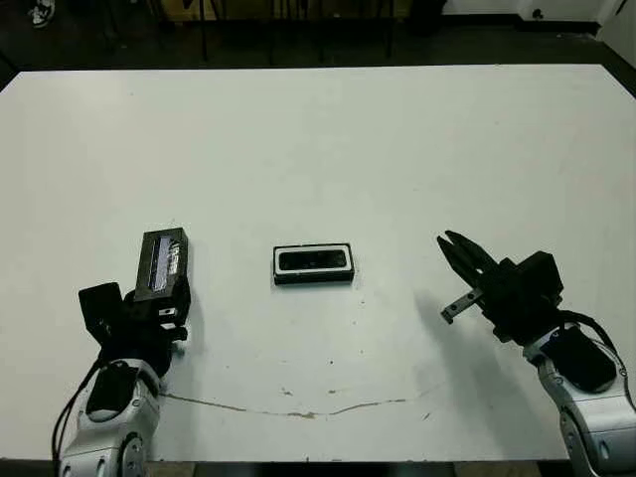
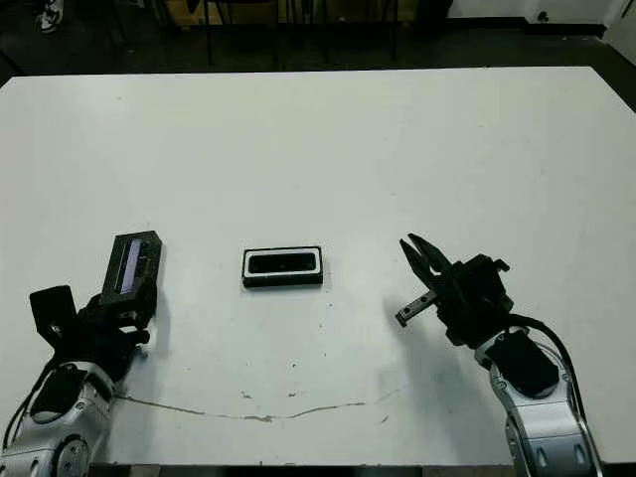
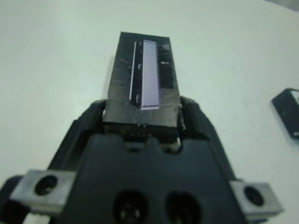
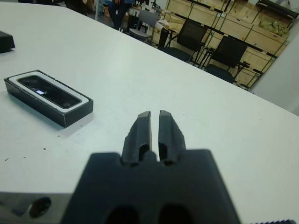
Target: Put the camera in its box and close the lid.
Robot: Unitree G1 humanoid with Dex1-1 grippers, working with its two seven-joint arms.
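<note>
The white table [image 1: 318, 129] is carrying every item under inspection, and a thin dark crack-like line [image 1: 298, 409] is running along its surface close to the near edge.

The box [image 1: 314, 264] is lying flat around the middle of the table's width, in the near half, with its long side running parallel to the near edge. The camera [image 1: 314, 260] is sitting inside the box, framed by the white lining, with the box uncovered.

The lid [image 1: 161, 262] is being held off the box, toward the near left corner of the table. The left gripper [image 3: 142, 119] is clamping it: its jaws are pressing on the two long sides of the lid's near end, and the rest of the panel is projecting beyond them, greyish face up.

The right gripper [image 4: 155, 122] is hovering over the table toward the near right corner, well apart from the box and pointing past it. Its jaws are standing almost together, a narrow slit between them, gripping nothing.
</note>
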